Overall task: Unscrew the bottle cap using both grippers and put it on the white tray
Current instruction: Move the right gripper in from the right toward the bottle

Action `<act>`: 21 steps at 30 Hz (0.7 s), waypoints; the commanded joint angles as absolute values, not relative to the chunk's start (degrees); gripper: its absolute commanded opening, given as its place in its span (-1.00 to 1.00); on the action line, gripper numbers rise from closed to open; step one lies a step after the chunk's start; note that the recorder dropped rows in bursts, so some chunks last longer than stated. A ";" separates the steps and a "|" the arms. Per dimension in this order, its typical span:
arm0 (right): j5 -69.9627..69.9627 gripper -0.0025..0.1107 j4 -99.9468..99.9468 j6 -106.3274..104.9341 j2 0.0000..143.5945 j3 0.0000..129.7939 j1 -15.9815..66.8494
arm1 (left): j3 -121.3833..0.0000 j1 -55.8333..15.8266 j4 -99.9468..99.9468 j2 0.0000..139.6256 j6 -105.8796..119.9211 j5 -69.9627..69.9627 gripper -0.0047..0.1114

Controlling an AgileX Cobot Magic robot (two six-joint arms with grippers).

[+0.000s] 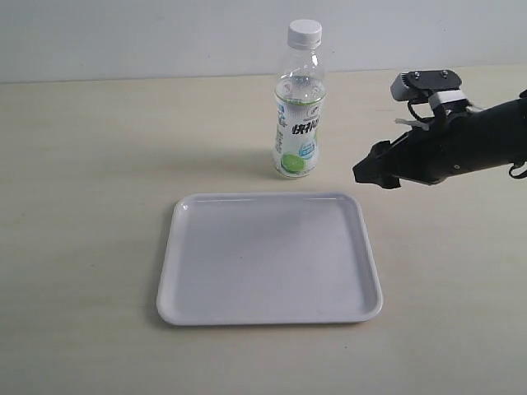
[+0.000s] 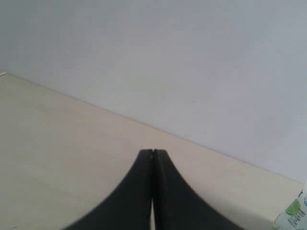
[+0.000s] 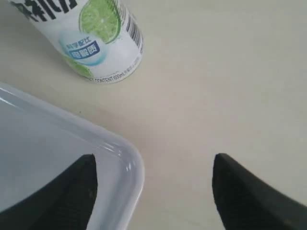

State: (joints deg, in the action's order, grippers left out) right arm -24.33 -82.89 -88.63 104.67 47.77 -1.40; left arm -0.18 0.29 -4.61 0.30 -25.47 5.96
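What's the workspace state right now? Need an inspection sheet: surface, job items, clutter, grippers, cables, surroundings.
Surface: beige tabletop, plain, no marks seen.
Job's things: bottle upright behind the white tray; bottle cap on the neck; tray holds nothing.
Clutter: nothing seen.
Grippers: right gripper has its jaws open and holds nothing; it is to the right of the bottle and apart from it. Left gripper has its jaws shut on nothing; it is out of the exterior view.
Cables: pale wires at the right arm's wrist, off the table.
Surroundings: plain pale wall behind the table.
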 commanded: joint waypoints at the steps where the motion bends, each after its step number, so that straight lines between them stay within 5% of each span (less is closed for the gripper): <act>1: -27.10 0.19 -77.54 -85.26 103.99 48.45 -1.48 | 0.00 -0.05 -4.27 0.00 -25.22 5.88 -0.92; 7: -27.10 0.19 -68.62 -79.19 103.99 48.85 -1.48 | 0.00 -0.05 -4.27 0.00 -25.22 5.88 -0.92; 21: -22.29 0.11 -15.28 -9.24 101.32 56.37 -1.35 | 0.00 -0.05 -4.27 0.00 -25.22 5.88 -0.92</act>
